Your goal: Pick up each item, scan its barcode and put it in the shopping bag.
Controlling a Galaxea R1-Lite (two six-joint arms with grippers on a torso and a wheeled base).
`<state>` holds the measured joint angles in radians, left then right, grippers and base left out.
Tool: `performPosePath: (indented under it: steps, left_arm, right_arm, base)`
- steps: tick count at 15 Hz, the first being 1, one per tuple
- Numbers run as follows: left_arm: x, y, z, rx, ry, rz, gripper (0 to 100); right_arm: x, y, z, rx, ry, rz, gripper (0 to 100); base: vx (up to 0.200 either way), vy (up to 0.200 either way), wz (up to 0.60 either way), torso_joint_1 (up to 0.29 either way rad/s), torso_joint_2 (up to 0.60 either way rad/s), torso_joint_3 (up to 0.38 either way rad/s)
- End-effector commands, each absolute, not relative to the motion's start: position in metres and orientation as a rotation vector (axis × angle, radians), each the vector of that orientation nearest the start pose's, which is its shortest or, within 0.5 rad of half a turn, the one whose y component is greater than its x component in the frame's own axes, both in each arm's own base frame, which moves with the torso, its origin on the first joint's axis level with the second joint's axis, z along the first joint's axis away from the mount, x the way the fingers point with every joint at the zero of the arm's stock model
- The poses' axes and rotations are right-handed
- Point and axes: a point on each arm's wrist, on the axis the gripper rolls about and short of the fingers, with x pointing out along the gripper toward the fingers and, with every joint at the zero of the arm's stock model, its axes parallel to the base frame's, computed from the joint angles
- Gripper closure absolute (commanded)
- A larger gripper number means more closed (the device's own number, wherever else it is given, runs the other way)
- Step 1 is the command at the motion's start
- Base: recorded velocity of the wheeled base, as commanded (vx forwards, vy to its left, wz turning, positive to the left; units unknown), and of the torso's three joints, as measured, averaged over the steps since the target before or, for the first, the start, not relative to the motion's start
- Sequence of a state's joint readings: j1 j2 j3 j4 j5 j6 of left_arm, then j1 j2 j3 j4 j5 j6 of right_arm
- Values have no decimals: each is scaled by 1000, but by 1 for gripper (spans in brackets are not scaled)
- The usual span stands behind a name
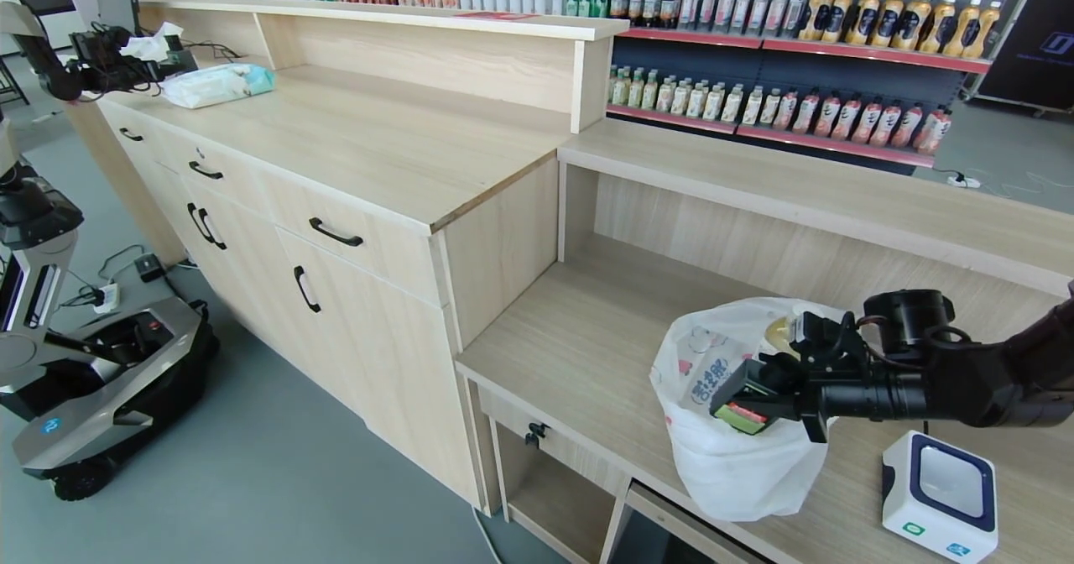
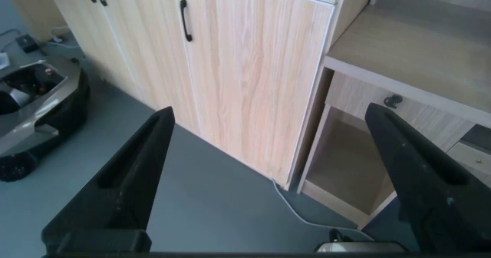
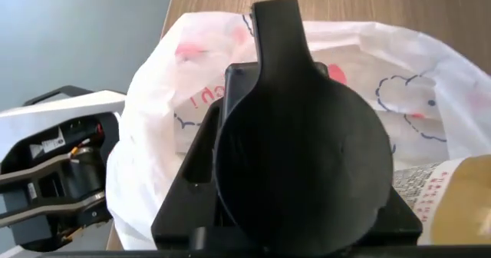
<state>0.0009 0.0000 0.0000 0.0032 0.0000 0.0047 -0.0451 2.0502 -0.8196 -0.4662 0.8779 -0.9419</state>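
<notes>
My right gripper (image 1: 747, 402) reaches in from the right side of the lower counter (image 1: 587, 337), and its jaws are closed around a small pack (image 1: 740, 418) with a green and red face. The small pack sits between my fingertips, right at the open mouth of the white shopping bag (image 1: 738, 472), against the bag's near rim and above its belly. The bag stands on the counter, and a pale-labelled item (image 3: 460, 200) lies inside it. From my right wrist, a dark round shape blocks the middle, with the bag's printed plastic spread around it. A white and blue scanner (image 1: 940, 484) sits on the counter just beside the bag, on my right. My left gripper (image 2: 268, 114) hangs empty with its jaws spread wide, above grey floor (image 2: 215, 204) in front of a wooden cabinet (image 2: 253, 66).
</notes>
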Motion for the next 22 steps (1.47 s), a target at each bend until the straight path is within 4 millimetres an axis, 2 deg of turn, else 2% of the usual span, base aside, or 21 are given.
performPosePath:
  steps: [1, 10, 11, 14, 18, 20, 22]
  left_arm:
    - [-23, 0, 75, 5, 3, 2, 0]
    - [-23, 0, 75, 5, 3, 2, 0]
    - [-23, 0, 75, 5, 3, 2, 0]
    - [-23, 0, 75, 5, 3, 2, 0]
    - [-23, 0, 75, 5, 3, 2, 0]
    - [-23, 0, 75, 5, 3, 2, 0]
    - [-23, 0, 75, 5, 3, 2, 0]
  right_arm:
    - [337, 0, 42, -483, 317, 1042, 100]
    - [336, -6, 32, -519, 365, 1004, 100]
    - [336, -8, 32, -526, 364, 999, 0]
    - [335, -10, 36, -524, 358, 990, 0]
    - [322, -14, 79, -566, 269, 934, 0]
    - [276, -26, 116, -609, 208, 849, 0]
    - [240, -38, 139, -641, 167, 754, 0]
  base:
    - [0, 0, 0, 0, 0, 0]
    - [0, 0, 0, 0, 0, 0]
    - [0, 0, 0, 0, 0, 0]
    - [0, 0, 0, 0, 0, 0]
    - [0, 0, 0, 0, 0, 0]
    - [0, 0, 0, 0, 0, 0]
    - [0, 0, 0, 0, 0, 0]
